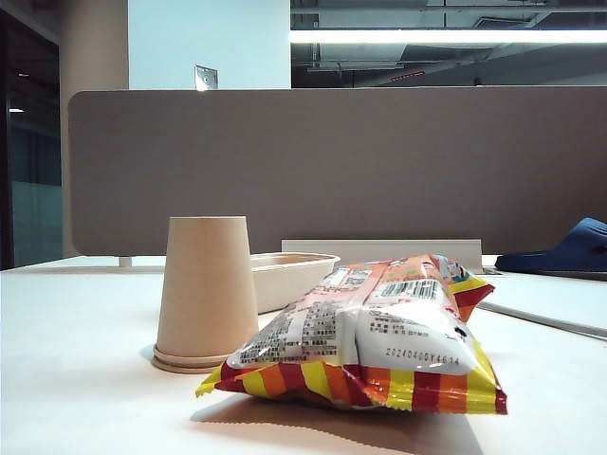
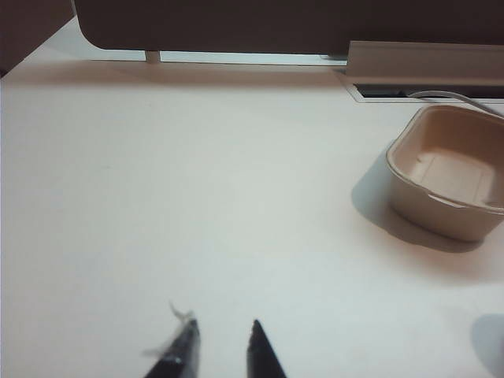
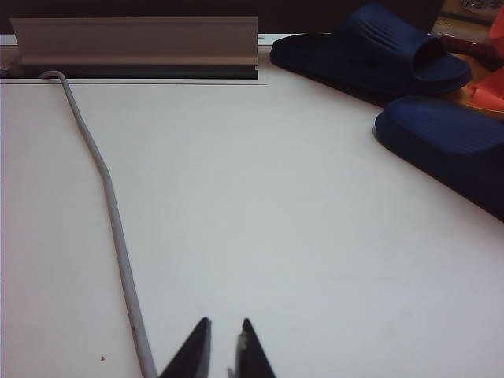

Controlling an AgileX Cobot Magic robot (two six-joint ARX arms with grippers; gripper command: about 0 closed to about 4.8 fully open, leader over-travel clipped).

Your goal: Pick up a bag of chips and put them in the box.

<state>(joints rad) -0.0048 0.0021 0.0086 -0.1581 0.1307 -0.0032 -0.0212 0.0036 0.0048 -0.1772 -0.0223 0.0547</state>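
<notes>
The left tool [image 2: 222, 350] hovers low over the bare white table [image 2: 197, 197], its two dark fingertips a narrow gap apart and holding nothing; a wisp of pale fluff clings to one tip. The box [image 2: 450, 175], a shallow beige tray with rounded corners, sits empty on the table well ahead of this tool and off to one side.

The right tool [image 3: 225, 346] also hangs over the table, its tips almost together with only a slit between them, gripping nothing. A grey cable [image 3: 110, 213] runs along the table just beside it, and two dark blue slippers [image 3: 409, 87] lie far ahead of it.

In the exterior view, the bag of chips [image 1: 370, 332] lies flat on the table, barcode side up, just beside an upside-down paper cup [image 1: 207, 292], with the box behind both. Neither tool appears there.
</notes>
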